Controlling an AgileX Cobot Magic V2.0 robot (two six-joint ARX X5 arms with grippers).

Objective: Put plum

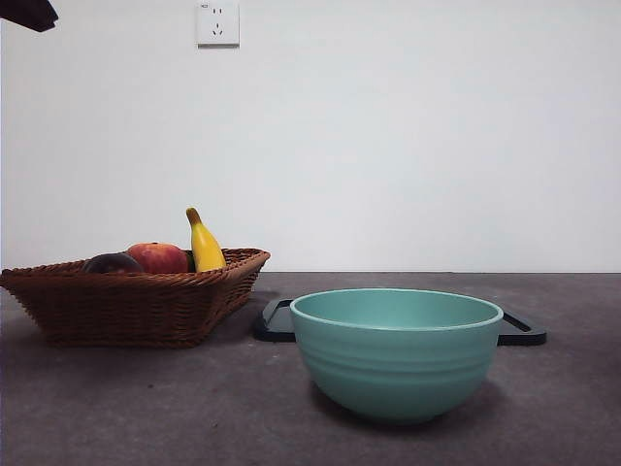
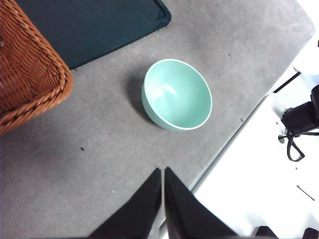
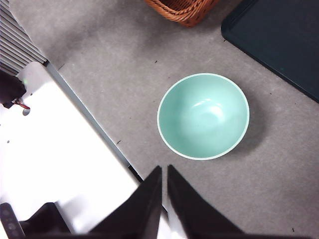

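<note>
1. I count one plum [image 1: 111, 263], dark and glossy, lying in the wicker basket [image 1: 126, 306] at its near left side, only its top showing above the rim.
2. Just beside the plum sits one red-orange round fruit [image 1: 158, 257], and behind that stands one yellow banana [image 1: 204, 245], stem up and leaning.
3. One basket stands on the grey bench [image 1: 146, 408], to the left as the front camera sees it.
4. One teal bowl [image 1: 396, 351] stands upright on the bench, nearer the front camera than the basket and apart from it; my wrist views show nothing inside it.
5. One dark flat tray [image 1: 275, 321] lies behind the bowl, beside the basket.
6. My left fingers [image 2: 163, 174] are pressed together and hold nothing, hanging high above the bench edge with the bowl in sight.
7. My right fingers [image 3: 164, 172] are likewise closed on nothing, high over the bench edge on the bowl's other side.
8. One white wall socket [image 1: 217, 22] shows on the wall.
</note>
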